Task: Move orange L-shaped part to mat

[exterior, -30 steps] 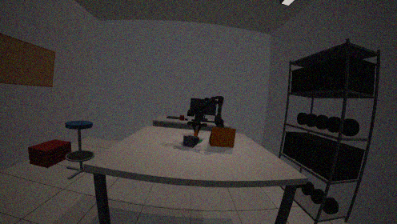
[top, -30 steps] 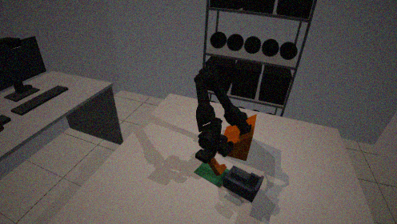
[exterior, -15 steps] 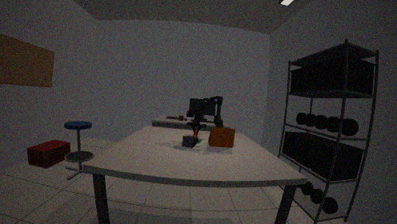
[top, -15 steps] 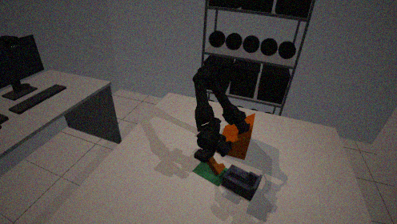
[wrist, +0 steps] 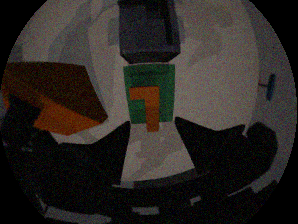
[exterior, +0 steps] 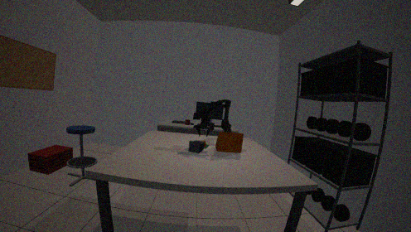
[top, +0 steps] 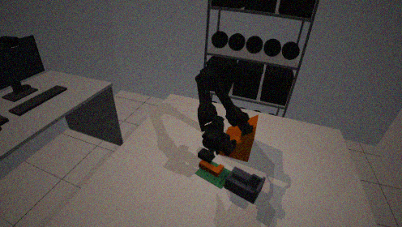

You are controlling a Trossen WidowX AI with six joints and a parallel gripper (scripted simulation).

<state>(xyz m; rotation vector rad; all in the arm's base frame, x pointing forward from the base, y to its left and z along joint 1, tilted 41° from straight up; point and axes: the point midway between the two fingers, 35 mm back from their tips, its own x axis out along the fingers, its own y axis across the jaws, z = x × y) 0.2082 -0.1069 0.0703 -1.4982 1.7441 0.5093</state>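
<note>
The orange L-shaped part (top: 211, 168) (wrist: 153, 107) lies on the green mat (top: 207, 177) (wrist: 167, 102) and looks flat. Its L-shaped end points toward the tray; its straight end reaches a little past the mat's edge on the arm's side. The grey tray (top: 239, 190) (exterior: 195, 146) (wrist: 142, 44) stands beside the mat, and its pocket looks empty in the top view. My gripper (top: 217, 155) (exterior: 203, 133) (wrist: 152, 121) is open and empty, above the part's straight end. In the wrist view the fingers stand apart, one on each side of that end. Which face is up is hard to tell.
A large orange block-like object (top: 245, 151) (exterior: 229, 142) (wrist: 60, 92) stands beside the arm, close to the tray and mat. The white table (top: 134, 190) (exterior: 195, 171) carries them all. A shelf rack (top: 259, 61) and a desk (top: 77, 95) stand behind and to the side.
</note>
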